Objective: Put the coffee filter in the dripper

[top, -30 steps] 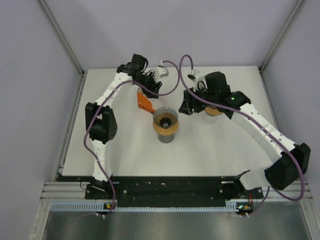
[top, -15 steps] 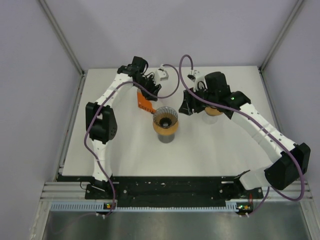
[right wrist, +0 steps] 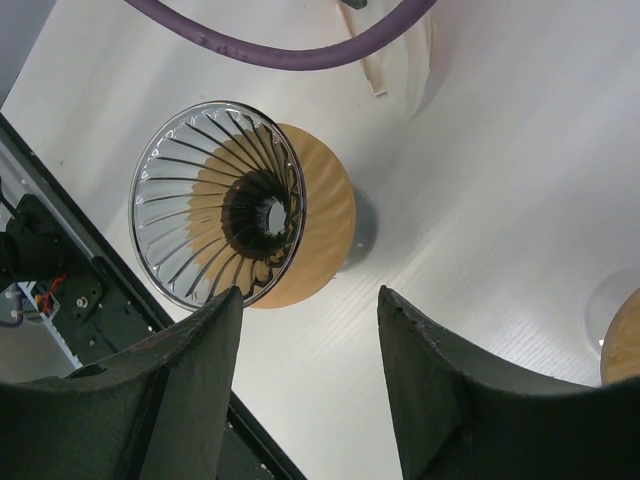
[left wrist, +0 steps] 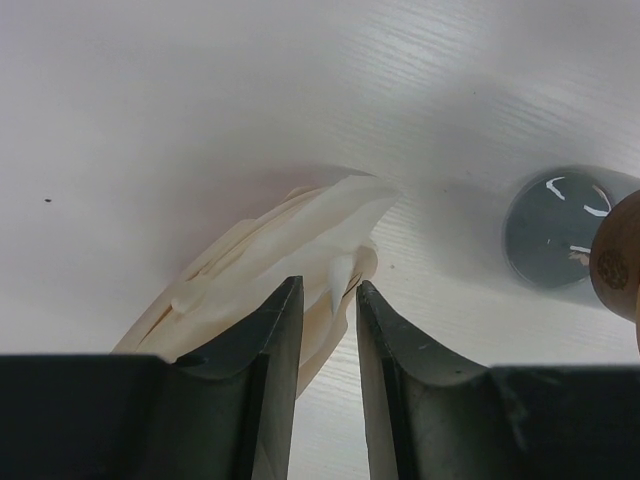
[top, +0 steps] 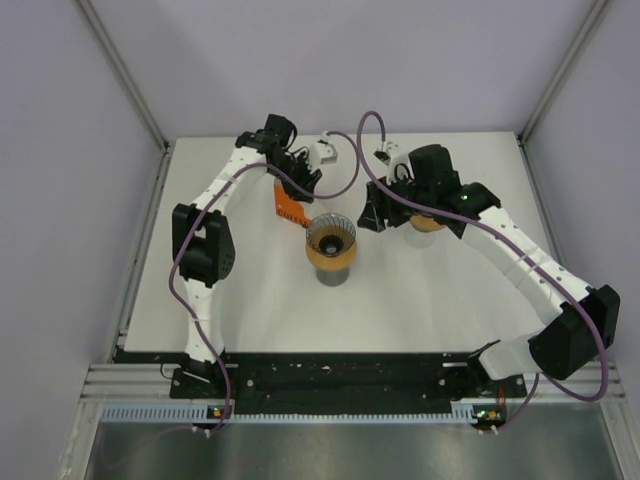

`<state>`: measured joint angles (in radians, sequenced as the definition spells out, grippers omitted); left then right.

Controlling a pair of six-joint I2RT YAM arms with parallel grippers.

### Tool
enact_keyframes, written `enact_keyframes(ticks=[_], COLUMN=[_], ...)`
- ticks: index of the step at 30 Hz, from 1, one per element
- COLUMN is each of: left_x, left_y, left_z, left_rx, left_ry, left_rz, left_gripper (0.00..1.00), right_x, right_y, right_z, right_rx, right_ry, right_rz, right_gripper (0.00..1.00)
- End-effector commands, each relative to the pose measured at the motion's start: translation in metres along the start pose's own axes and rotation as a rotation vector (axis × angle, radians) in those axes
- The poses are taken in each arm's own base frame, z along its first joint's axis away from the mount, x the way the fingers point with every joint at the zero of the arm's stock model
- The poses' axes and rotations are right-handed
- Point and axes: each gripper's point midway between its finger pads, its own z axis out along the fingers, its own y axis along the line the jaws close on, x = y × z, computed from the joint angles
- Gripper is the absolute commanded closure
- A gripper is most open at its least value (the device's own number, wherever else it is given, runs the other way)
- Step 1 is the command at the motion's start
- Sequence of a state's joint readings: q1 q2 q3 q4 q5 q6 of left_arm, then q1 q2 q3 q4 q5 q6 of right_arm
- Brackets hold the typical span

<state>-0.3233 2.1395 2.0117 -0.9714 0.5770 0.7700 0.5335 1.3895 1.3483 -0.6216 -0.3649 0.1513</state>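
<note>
The dripper [top: 331,240], a ribbed glass cone with a wooden collar, stands on a dark base at mid-table; it also shows in the right wrist view [right wrist: 230,205]. A stack of cream paper coffee filters [left wrist: 270,255] lies on the table behind it, seen as an orange flat pack [top: 288,205] from above. My left gripper [top: 303,182] is low over the stack, jaws a narrow gap apart with an upturned filter edge [left wrist: 342,280] standing between the tips [left wrist: 330,290]. My right gripper [top: 372,214] is partly open and empty just right of the dripper [right wrist: 310,300].
A second wooden-collared dripper [top: 428,222] sits under my right arm. Purple cables loop over both wrists. The dripper's base [left wrist: 555,230] shows right of the filters in the left wrist view.
My left gripper has shifted slightly down at the filter stack, and the orange pack has stayed in place. The right arm and the dripper have not moved.
</note>
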Motion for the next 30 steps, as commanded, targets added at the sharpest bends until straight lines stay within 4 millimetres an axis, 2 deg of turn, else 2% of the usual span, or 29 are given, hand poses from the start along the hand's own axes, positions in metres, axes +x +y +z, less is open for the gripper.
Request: enact_keyframes(ticks=[1,4,6,8,11,20,30], left_x=[0.009,0.008,0.008,0.005,-0.002,-0.028,-0.034], left_y=[-0.001,0.000,0.002,0.002,-0.001,-0.008,-0.005], left_z=[0.011,0.012,0.012,0.010,0.004,-0.031,-0.050], left_rx=[0.021,0.012,0.004,0.001,-0.004,-0.050,-0.113], left_ry=[0.026,0.028,0.029,0.022,0.007,-0.054,-0.057], left_rz=[0.008,0.012,0.014,0.017,0.017,0.061,0.066], left_gripper=[0.66,0.67,0.73,0.81,1.00,1.00,1.00], right_x=[-0.002,-0.001,-0.001,-0.002,-0.001,-0.001,-0.003], right_y=[0.001,0.001,0.001,0.001,0.001,0.002,0.003], right_z=[0.001,0.001,0.001,0.001,0.001,0.001,-0.002], right_rx=[-0.016,-0.018,-0.018,-0.020,-0.019,-0.021,-0.021], right_ry=[-0.007,-0.006,-0.006,-0.007,-0.005,-0.005,-0.008], right_rz=[-0.013,-0.012,-0.012,-0.013,-0.012,-0.014,-0.019], right_gripper=[0.43,0.43,0.43,0.43,0.43,0.43,0.42])
